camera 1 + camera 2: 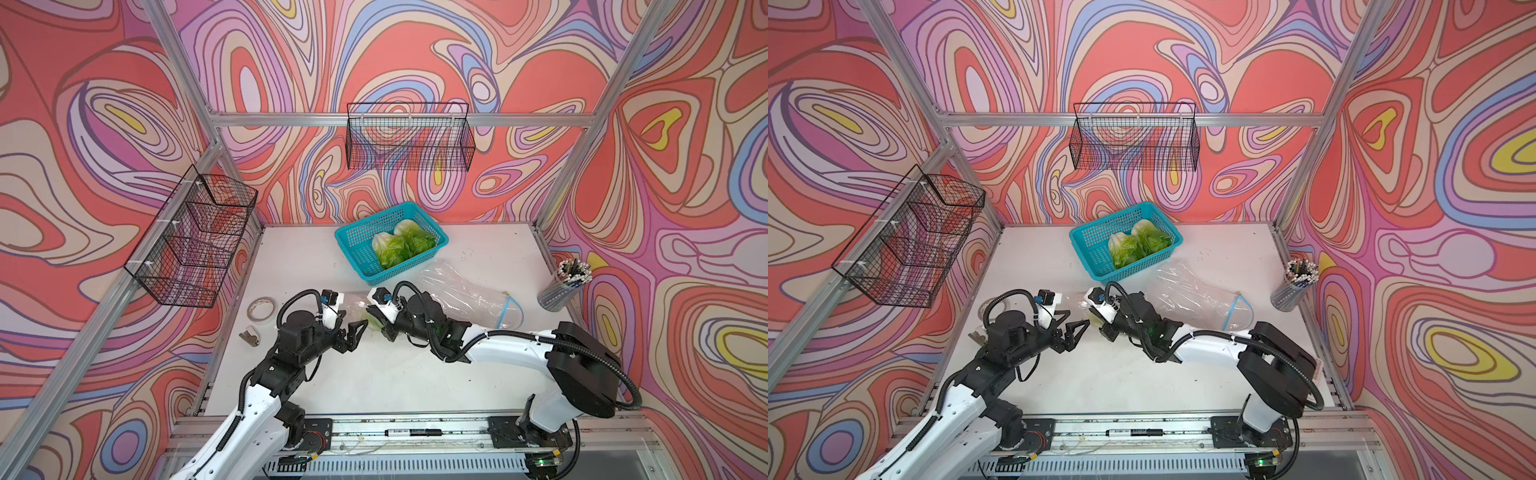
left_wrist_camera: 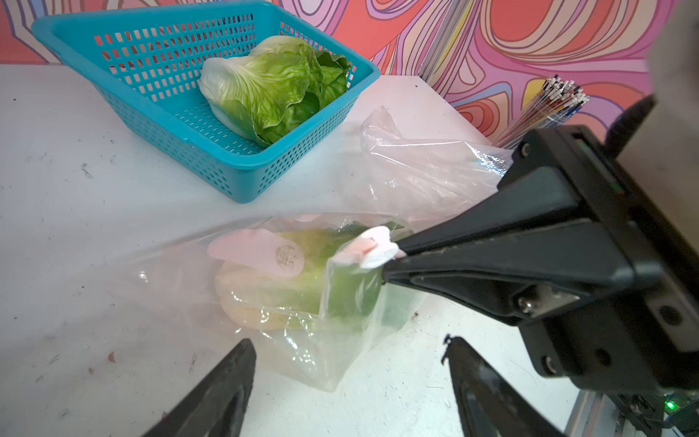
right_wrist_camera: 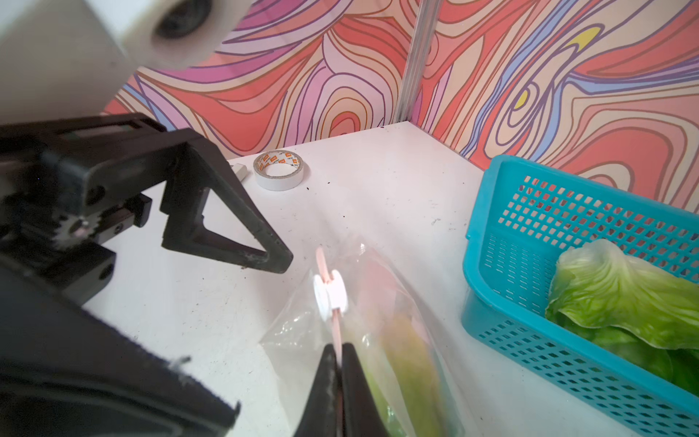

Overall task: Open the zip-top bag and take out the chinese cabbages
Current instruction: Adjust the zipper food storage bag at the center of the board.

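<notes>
Status: by my judgement the task is about two thirds done. Two cabbages are out, one is bagged, and the zip step is in hand.

Items, left to right:

1. Tape (image 1: 262, 308): one roll, flat on the table (image 1: 374, 382), well apart from the work.
2. Left gripper (image 2: 348, 340): jaws spread wide, holding nothing. It points at the slider (image 2: 372, 248) from close by, without touching it.
3. Bag (image 2: 181, 272): one, clear, lying on the table between my grippers. It holds one cabbage (image 2: 302, 291). One white slider rides on its pink strip (image 3: 337, 333). I cannot tell how far the zip is parted.
4. Right gripper (image 3: 340, 350): jaws fully closed on the strip, just beside the slider.
5. Basket (image 1: 357, 243): one, blue, at the back of the table. It holds two cabbages (image 1: 388, 249) (image 1: 415, 237), which touch each other.
6. Empty bag (image 1: 465, 291): one, with a blue zip, near the basket.
7. Pencil cup (image 1: 561, 286): one, at the table edge.

Totals: three cabbages, two bags.

Remaining, as I judge it: run the slider along the strip with my left gripper while my right gripper anchors the strip, then lift out the last cabbage.
</notes>
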Action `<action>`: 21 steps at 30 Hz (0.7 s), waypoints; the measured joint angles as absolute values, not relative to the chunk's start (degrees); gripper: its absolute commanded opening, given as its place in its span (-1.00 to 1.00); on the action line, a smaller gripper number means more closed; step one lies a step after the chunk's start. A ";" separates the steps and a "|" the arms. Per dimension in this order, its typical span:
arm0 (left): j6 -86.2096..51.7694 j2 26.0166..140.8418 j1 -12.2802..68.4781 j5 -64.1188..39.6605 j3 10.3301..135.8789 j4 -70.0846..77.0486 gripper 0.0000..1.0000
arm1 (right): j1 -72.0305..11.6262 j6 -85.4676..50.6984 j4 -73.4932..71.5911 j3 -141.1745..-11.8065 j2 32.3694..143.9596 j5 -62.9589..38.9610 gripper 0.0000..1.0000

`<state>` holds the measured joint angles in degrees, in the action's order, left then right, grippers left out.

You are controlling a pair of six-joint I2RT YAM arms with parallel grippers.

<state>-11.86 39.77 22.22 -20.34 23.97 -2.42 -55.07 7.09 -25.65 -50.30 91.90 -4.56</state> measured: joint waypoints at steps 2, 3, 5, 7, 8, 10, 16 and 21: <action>-10.46 41.95 22.31 -20.80 24.71 -1.63 0.54 | -54.72 6.72 -25.80 -50.22 91.88 -5.43 -1.00; -9.72 43.09 22.48 -20.88 25.08 -1.23 0.52 | -54.59 6.59 -25.82 -50.22 91.88 -5.85 -1.00; -8.36 44.84 22.61 -20.97 25.63 -0.58 0.49 | -54.30 6.33 -26.04 -50.06 91.81 -6.57 -1.00; -7.22 45.91 22.70 -20.95 25.85 0.10 0.37 | -53.91 6.04 -26.35 -49.71 91.70 -7.38 -1.00; -6.57 46.46 22.70 -20.93 26.00 0.38 0.29 | -53.69 5.82 -26.50 -49.50 91.61 -7.86 -1.00; -5.63 47.44 22.79 -20.88 26.41 0.84 0.15 | -53.34 5.41 -26.59 -49.43 91.59 -8.49 -1.00; -3.73 49.32 22.85 -21.12 26.61 2.87 -0.12 | -52.64 4.78 -26.76 -49.43 91.48 -9.52 -1.00; -3.05 50.00 22.85 -21.96 26.63 4.14 -0.26 | -52.38 4.47 -26.87 -49.43 91.48 -10.20 -1.00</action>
